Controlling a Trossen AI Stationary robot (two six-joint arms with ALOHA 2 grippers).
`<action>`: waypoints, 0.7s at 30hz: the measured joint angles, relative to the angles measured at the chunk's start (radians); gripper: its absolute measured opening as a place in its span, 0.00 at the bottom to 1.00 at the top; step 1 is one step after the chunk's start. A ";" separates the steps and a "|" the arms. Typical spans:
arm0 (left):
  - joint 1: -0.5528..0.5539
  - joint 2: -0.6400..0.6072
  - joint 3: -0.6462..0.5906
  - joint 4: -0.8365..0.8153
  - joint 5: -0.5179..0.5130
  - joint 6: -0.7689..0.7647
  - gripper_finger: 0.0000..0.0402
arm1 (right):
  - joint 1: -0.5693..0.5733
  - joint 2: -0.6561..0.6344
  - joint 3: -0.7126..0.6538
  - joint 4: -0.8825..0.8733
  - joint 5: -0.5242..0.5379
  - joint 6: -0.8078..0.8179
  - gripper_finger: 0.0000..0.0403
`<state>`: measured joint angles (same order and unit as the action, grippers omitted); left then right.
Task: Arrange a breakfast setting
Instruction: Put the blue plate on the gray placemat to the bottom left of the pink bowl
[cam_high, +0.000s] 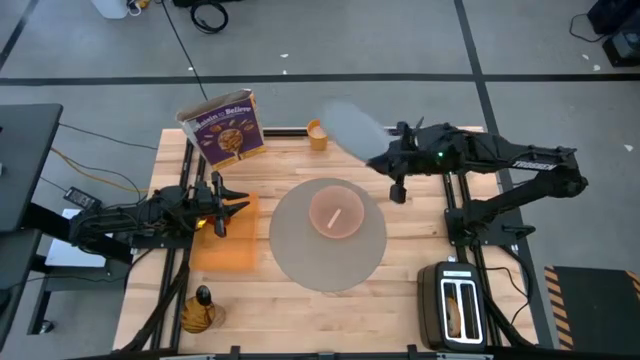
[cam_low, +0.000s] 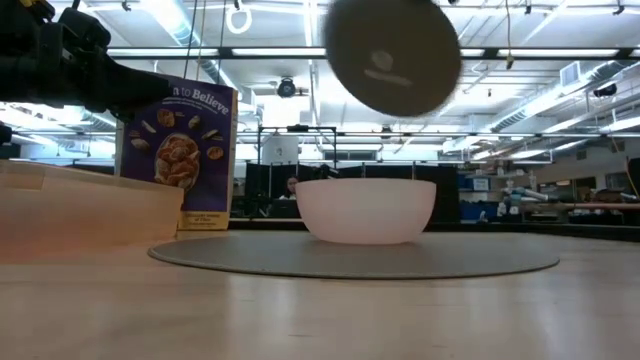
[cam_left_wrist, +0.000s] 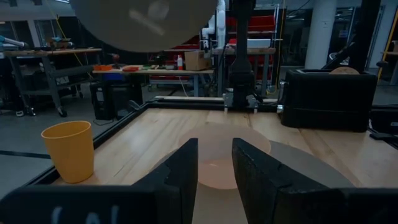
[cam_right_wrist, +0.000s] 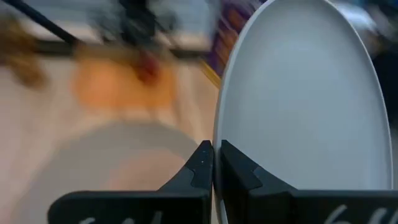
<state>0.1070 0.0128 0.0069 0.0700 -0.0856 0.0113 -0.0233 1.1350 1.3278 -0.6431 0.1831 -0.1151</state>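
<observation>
My right gripper (cam_high: 385, 160) is shut on the grey plate (cam_high: 350, 125), high above the table's far middle. The plate also shows raised in the low view (cam_low: 392, 55) and in the left wrist view (cam_left_wrist: 143, 22). The pink bowl (cam_high: 335, 215) stands on the round grey-beige mat (cam_high: 300, 255). The orange cup (cam_high: 317, 135) stands at the far edge. Toast (cam_high: 458, 318) sticks up from the black toaster's slots. My left gripper (cam_high: 228, 200) is open and empty over the orange cloth (cam_high: 225, 250). I cannot make out the apple or the spoon. My right gripper pinches the plate's rim (cam_right_wrist: 217, 140) between its two fingers, one on each face. The fingers come roughly level from the table's right. The plate is lifted clear of everything and stands tilted on edge, reaching away from the fingers toward the far left.
A purple cereal box (cam_high: 225, 128) stands at the far left. The black toaster (cam_high: 455, 310) sits at the near right corner. A small brown bottle (cam_high: 197, 312) stands at the near left. Bare wood lies to the right of the mat.
</observation>
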 joint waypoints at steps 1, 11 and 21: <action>0.000 0.000 0.000 0.000 0.000 0.000 0.27 | 0.011 0.004 0.000 0.039 -0.035 -0.015 0.05; 0.000 0.000 0.000 0.000 0.000 0.000 0.27 | 0.162 0.097 0.000 0.320 -0.428 0.062 0.05; 0.000 0.000 0.000 0.000 0.000 0.000 0.27 | 0.376 0.227 0.000 0.423 -0.443 0.227 0.05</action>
<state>0.1073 0.0128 0.0068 0.0700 -0.0855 0.0113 0.3525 1.3618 1.3273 -0.2201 -0.2601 0.1118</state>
